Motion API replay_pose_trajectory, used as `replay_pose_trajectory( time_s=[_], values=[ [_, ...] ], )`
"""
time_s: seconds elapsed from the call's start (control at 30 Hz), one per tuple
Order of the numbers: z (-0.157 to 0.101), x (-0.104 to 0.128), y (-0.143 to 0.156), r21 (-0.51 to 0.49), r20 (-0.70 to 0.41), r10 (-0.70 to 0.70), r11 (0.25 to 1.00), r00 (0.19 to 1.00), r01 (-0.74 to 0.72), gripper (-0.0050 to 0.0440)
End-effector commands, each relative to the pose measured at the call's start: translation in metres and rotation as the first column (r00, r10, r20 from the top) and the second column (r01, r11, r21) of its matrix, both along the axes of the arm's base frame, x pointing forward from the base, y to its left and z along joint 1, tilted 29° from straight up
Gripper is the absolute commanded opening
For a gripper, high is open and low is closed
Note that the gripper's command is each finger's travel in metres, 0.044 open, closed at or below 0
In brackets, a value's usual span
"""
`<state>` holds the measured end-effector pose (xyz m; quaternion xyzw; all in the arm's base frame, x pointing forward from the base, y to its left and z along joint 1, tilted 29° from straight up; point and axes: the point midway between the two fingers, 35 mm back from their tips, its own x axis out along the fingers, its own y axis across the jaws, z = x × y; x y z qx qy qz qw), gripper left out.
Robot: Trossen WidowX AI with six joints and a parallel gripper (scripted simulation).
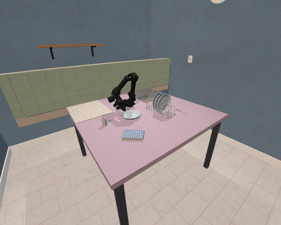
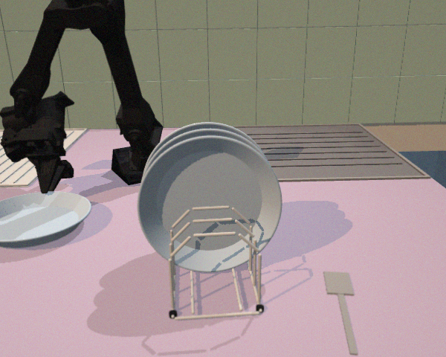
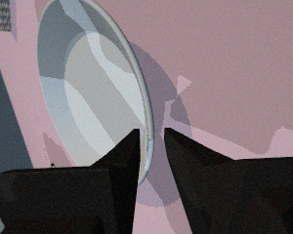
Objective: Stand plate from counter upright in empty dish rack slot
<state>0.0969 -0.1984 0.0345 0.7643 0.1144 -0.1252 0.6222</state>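
On the pink table (image 2: 377, 245), left of the dish rack (image 2: 172, 268), we see the loose plate (image 2: 35, 216) lying flat, face up, well apart from the rack. We note the gripper (image 2: 47, 187) pointing down at the plate's far rim. From the wrist camera its two fingers stand narrowly parted with the rim running up between them, one finger over the plate's well and one over the table outside; a gap shows on each side, so we read it as unclamped and holding nothing. Three plates (image 2: 209, 192) stand upright at the back of the rack, with the front slots free. A spatula (image 2: 340, 285) lies right of the rack
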Motion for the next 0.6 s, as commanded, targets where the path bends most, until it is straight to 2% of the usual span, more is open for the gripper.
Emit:
replay_pose_trajectory(
  time_s=[0.0,0.57],
  values=[
    [0.0002,0.0010,0.0003,0.001,0.004,-0.002,1.000,1.000,0.002,0.0088],
    [-0.0011,0.0038,0.0002,0.001,0.004,-0.002,1.000,1.000,0.002,0.0088]
  ],
)
